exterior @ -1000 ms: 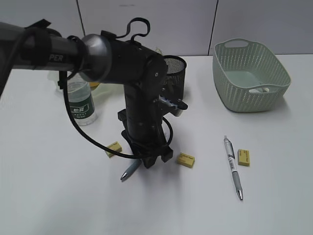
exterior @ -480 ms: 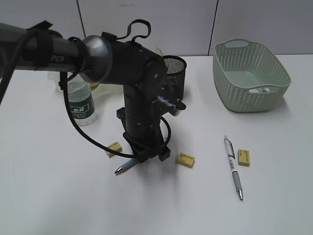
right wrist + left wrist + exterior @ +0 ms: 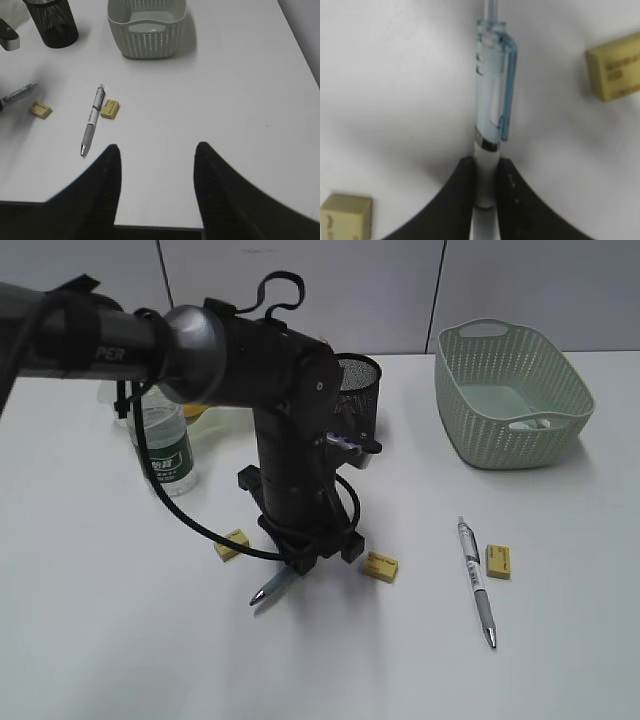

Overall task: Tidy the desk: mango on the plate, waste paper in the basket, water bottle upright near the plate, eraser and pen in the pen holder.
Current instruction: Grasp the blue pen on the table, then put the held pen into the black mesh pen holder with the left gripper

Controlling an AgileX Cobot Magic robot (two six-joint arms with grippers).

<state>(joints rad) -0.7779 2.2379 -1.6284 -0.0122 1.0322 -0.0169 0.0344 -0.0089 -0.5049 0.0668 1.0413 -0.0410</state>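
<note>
Gripper on my left arm pinches a clear blue pen low on its barrel, above the white surface. Right gripper hangs spread, idle. I would lift straight, turn the pen upright, then lower it into the black mesh pen holder just behind.

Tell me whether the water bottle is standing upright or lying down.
Upright. The water bottle stands on its base on the table, its label level; the left arm hides its cap.
</note>
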